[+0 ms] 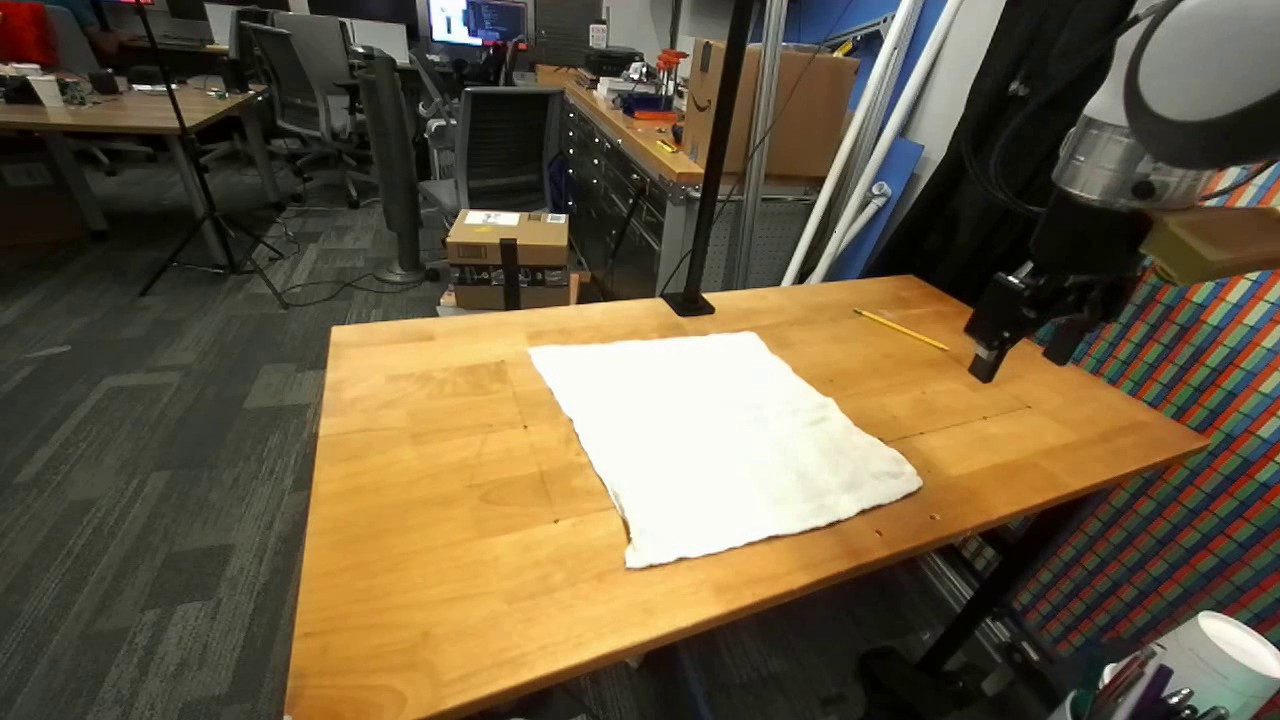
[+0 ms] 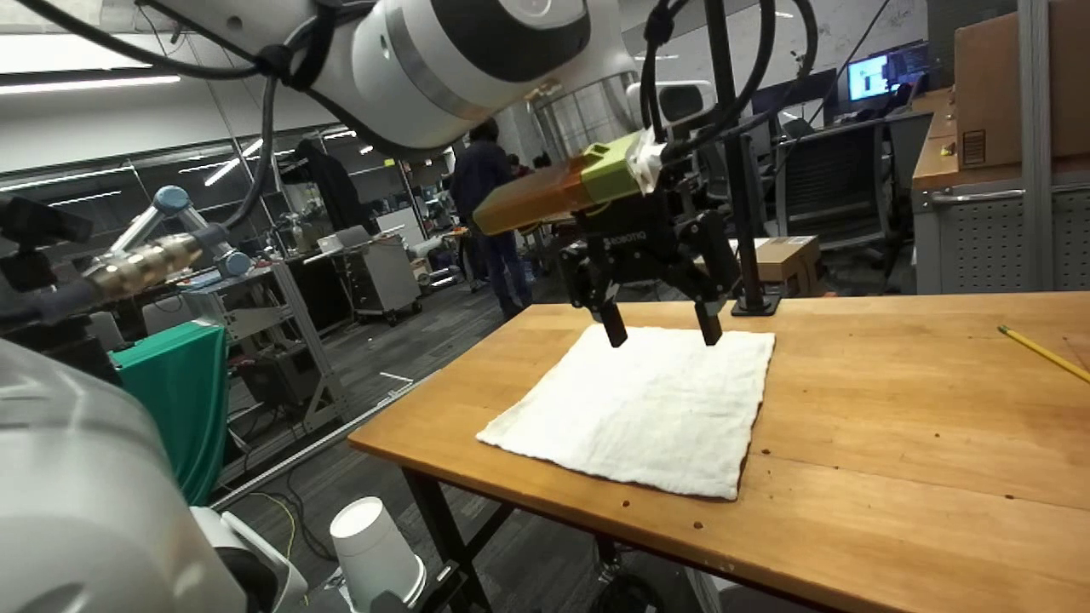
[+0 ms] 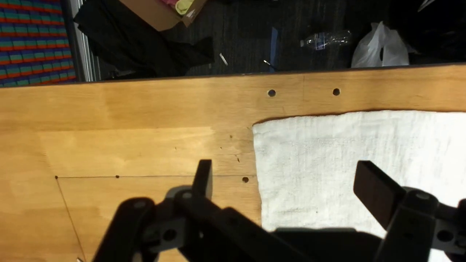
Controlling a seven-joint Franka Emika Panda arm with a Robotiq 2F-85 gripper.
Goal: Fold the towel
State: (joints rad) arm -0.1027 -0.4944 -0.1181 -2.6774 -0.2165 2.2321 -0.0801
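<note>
one white towel (image 1: 720, 450) is lying flat and unfolded around the middle of the wooden table (image 1: 410, 570), its edges running slightly wavy, and we are seeing all four of its corners. in an exterior view the gripper (image 1: 1022, 360) is hanging above the table, to the right of the towel and clear of it. we are finding its two fingers (image 2: 613, 325) spread wide apart. in the wrist view, the finger on the left is appearing against bare wood, while the finger on the right is appearing against the towel. we are also noticing a yellow pencil (image 1: 900, 329) lying on the table, in both exterior views to the right of the towel. at the far edge of the table a black pole (image 1: 715, 160) is standing, and past that edge we are spotting a cardboard box (image 1: 490, 252).
</note>
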